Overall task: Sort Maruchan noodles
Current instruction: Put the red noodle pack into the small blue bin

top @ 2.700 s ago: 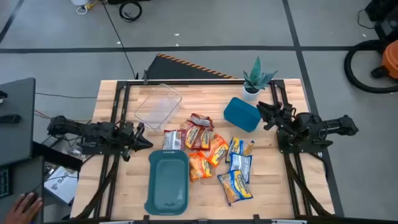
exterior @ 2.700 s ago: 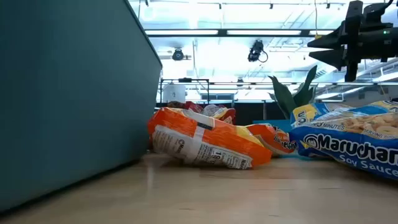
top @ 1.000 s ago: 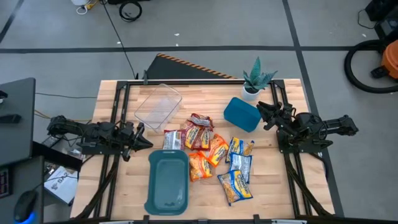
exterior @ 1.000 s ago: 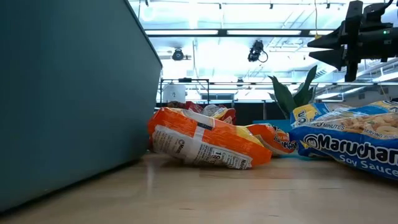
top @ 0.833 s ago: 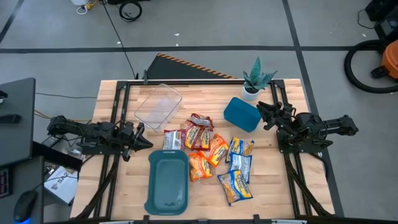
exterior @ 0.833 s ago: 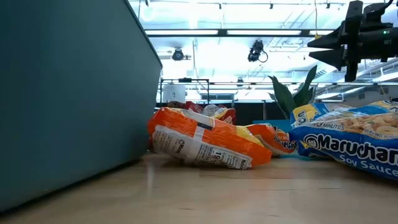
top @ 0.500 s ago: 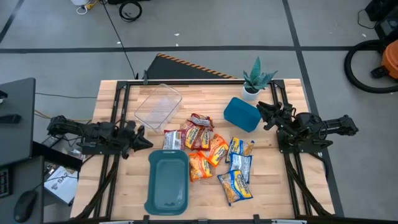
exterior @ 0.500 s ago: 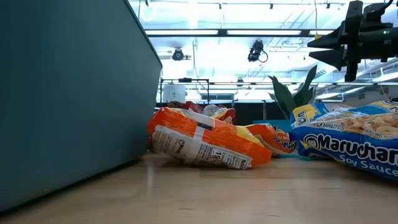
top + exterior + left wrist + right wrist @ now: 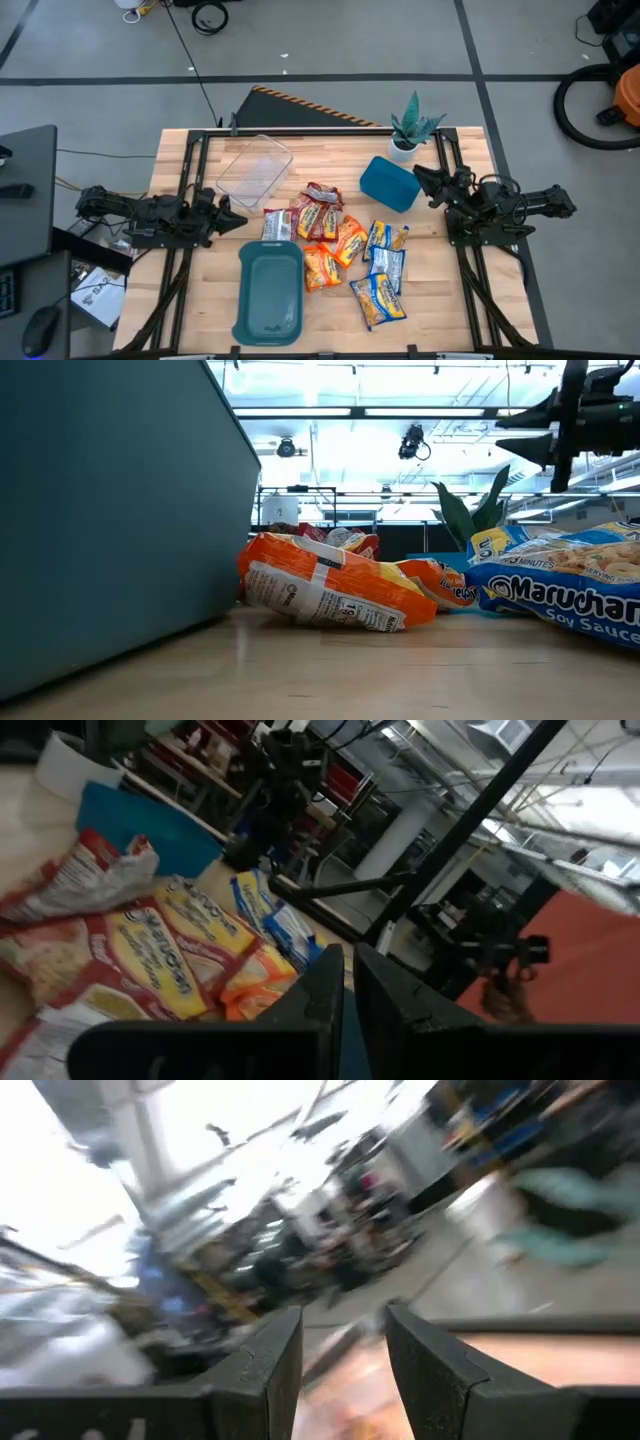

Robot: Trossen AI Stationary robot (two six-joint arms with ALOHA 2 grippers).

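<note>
Maruchan noodles lie in a loose heap on the wooden table, between the two arms and reached by neither. The left gripper hangs just short of the nearest red-and-white packet, its fingers nearly closed with only a thin slit between them, holding nothing. The right gripper sits just beside the upturned teal tray, fingers parted to a moderate gap, also holding nothing; the blue-and-yellow packets lie well apart from it, nearer the table's front edge.

To start well, I judge the left gripper should open wider and take one edge packet by its short side rather than dive into the overlapping middle, where glossy wrappers may slide or lift together.

The heap has no common heading. The nearest red-and-white packet's long axis runs roughly across the left gripper's line of reach; the orange packets lie slanted. The open teal tray sits beyond the heap's corner.
</note>
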